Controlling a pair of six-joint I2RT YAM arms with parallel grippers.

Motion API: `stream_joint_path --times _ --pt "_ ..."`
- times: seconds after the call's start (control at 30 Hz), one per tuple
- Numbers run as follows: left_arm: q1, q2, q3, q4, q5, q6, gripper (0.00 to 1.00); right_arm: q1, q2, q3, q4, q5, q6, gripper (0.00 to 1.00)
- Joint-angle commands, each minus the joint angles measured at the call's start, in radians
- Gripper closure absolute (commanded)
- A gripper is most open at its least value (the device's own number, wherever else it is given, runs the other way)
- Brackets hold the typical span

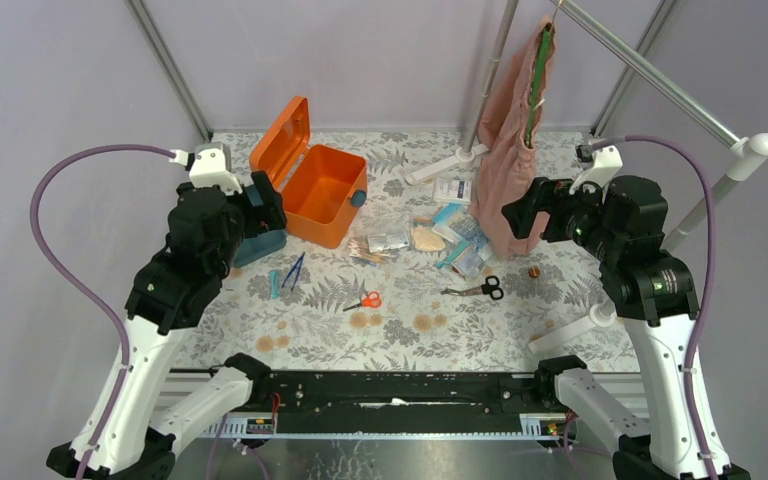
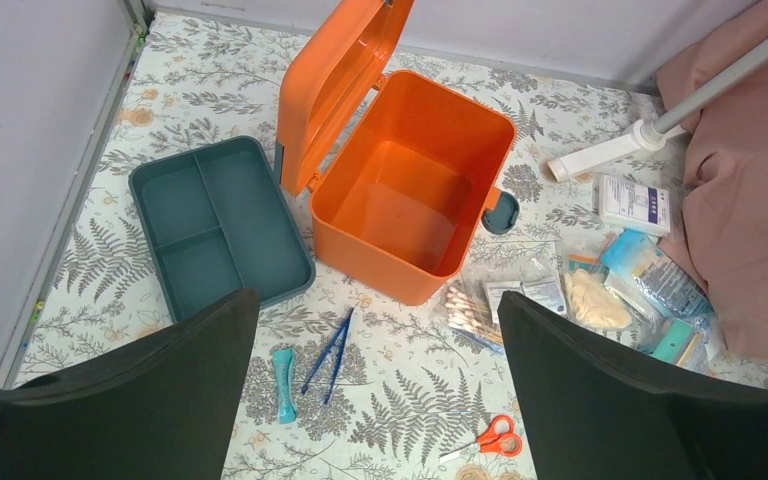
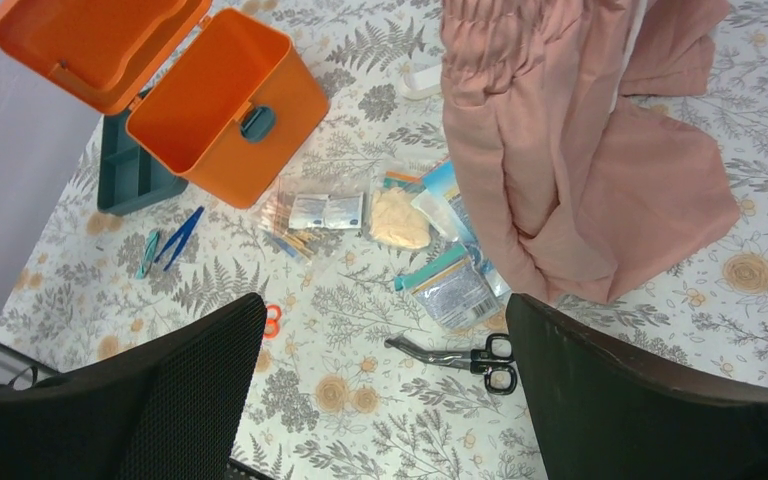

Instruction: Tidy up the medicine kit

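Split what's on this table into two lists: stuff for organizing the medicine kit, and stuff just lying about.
For the job: orange box, teal tray, blue tweezers, orange scissors, black scissors, cotton swabs, small white carton.
Lying about: pink garment, green hanger, clothes rail.

Top cam sits high behind the near edge, looking down and forward over the whole table. Left wrist cam hangs closer at the near left, angled at the open orange box. Right wrist cam looks down from the near right. Both wrist views catch that box and the packets.
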Motion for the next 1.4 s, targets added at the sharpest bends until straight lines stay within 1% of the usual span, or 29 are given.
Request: stream_joint_path --times 0.0,0.13,0.27,0.43,0.6,0.77,1.03,1.17,1.27,1.37 --pt "-0.004 -0.012 -0.014 0.062 -0.020 -0.007 0.01 0.008 0.007 0.063 -0.020 -0.072 -0.052 0.00" --pt "-0.005 -0.016 -0.024 0.067 -0.016 -0.016 0.01 0.011 0.038 0.121 -0.030 -0.128 -0.068 0.00" --pt "-0.004 -0.005 -0.026 0.067 0.013 -0.011 0.01 0.058 0.098 0.180 -0.039 -0.153 -0.076 0.00" --pt "-0.004 -0.003 -0.041 0.066 0.018 -0.014 0.01 0.188 0.173 0.264 -0.057 -0.071 -0.103 0.00" --pt "-0.003 -0.011 -0.051 0.060 0.020 -0.028 0.01 0.335 0.248 0.282 -0.039 0.012 -0.113 0.00" --pt "-0.004 -0.015 -0.068 0.060 0.029 -0.048 0.01 0.501 0.316 0.259 0.006 0.145 -0.113 0.00" --pt "-0.004 -0.018 -0.111 0.061 0.049 -0.064 0.01 0.655 0.397 0.178 0.050 0.297 -0.074 0.00" --pt "-0.004 -0.021 -0.148 0.068 0.048 -0.074 0.01 0.679 0.419 0.107 0.067 0.384 -0.009 0.00" --pt "-0.003 -0.030 -0.176 0.086 0.045 -0.082 0.01 0.679 0.416 0.022 0.108 0.496 0.072 0.00" --pt "-0.004 -0.029 -0.199 0.101 0.057 -0.089 0.01 0.679 0.440 -0.035 0.118 0.576 0.137 0.00"
